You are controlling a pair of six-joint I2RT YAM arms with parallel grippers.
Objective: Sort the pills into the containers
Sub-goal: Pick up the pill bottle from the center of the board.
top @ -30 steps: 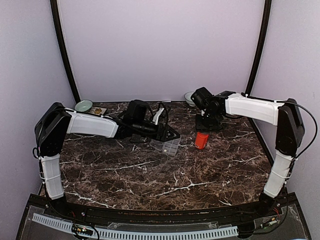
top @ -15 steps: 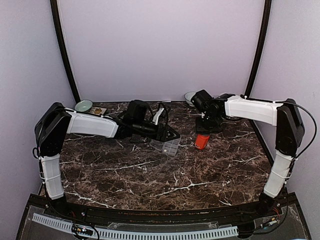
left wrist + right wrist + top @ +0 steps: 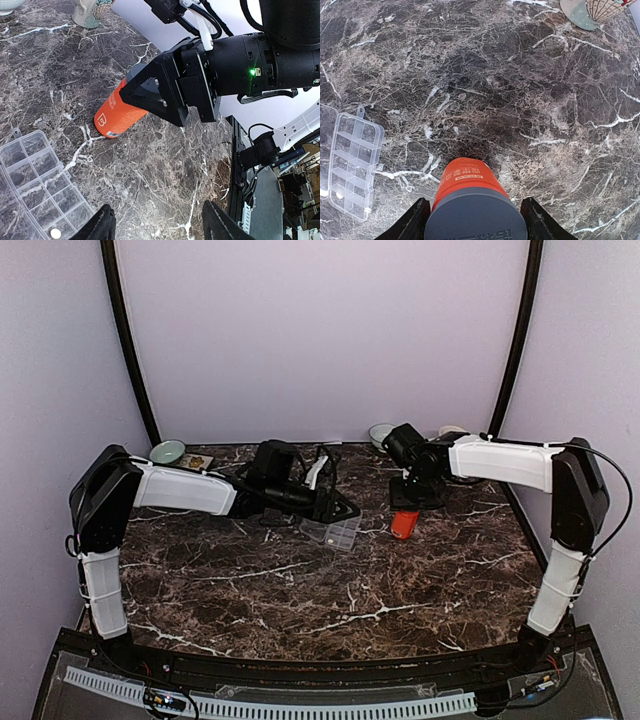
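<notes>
The containers, a clear organiser box [image 3: 332, 532] with its lid open, lie mid-table; the box [image 3: 35, 185] holds one white pill [image 3: 55, 233] in a near compartment. My left gripper [image 3: 157, 220] hovers open just right of the box with nothing between its fingers. An orange bottle [image 3: 403, 525] with a grey cap leans over on its base edge. My right gripper [image 3: 475, 201] has a finger on each side of the cap [image 3: 475, 215], opening. From the left wrist the bottle [image 3: 117, 115] slants out of the right gripper.
A pale bowl [image 3: 167, 451] and a small tray [image 3: 195, 461] sit at the back left. Another bowl [image 3: 380, 433] stands behind the right gripper. A patterned cup [image 3: 602, 9] stands at the back wall.
The right gripper has come down slightly, and the orange bottle under it has gone from upright to leaning. The left arm has not moved.
</notes>
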